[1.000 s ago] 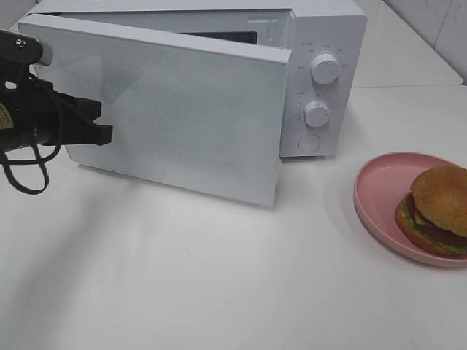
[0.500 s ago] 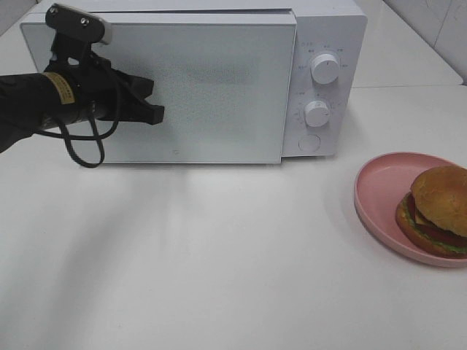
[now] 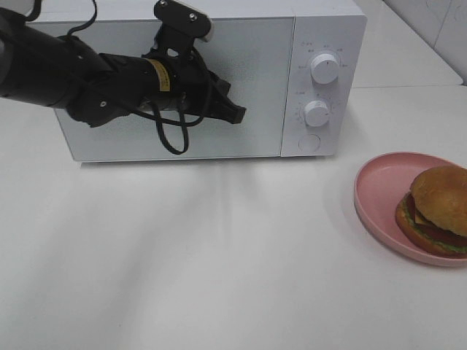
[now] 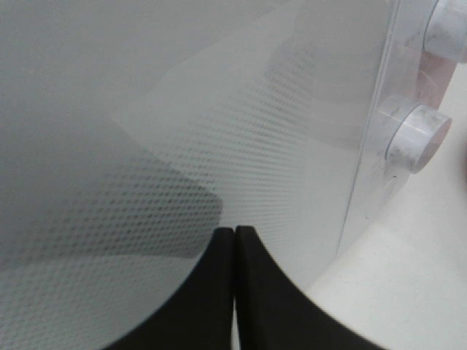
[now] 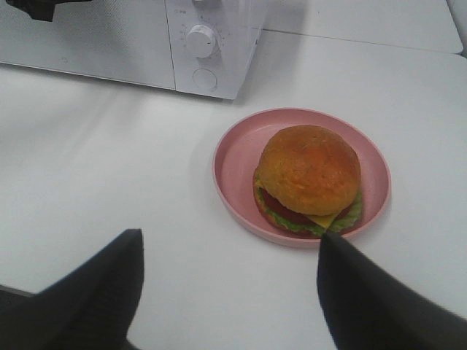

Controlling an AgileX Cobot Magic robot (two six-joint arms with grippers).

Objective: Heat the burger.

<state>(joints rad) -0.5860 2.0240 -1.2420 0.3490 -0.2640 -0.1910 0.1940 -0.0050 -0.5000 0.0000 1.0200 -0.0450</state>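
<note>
Right now my left claw is pressed together, fingertips meeting at the microwave door, which looks flush with the front. The burger is not inside; it sits on the pink plate, off-centre toward one rim, on the table to the knob side of the oven and well apart from that claw.

My right claw is the nearer one by far. Its fingers are spread wide and hold nothing, and the burger lies ahead of them, off toward the right-hand tip, lower down and a short reach forward. The burger is round, so no long axis dictates my wrist angle; the plate rim is what I would have to line up with.

As I judge it, the door must swing open before the right claw carries anything across toward it.
</note>
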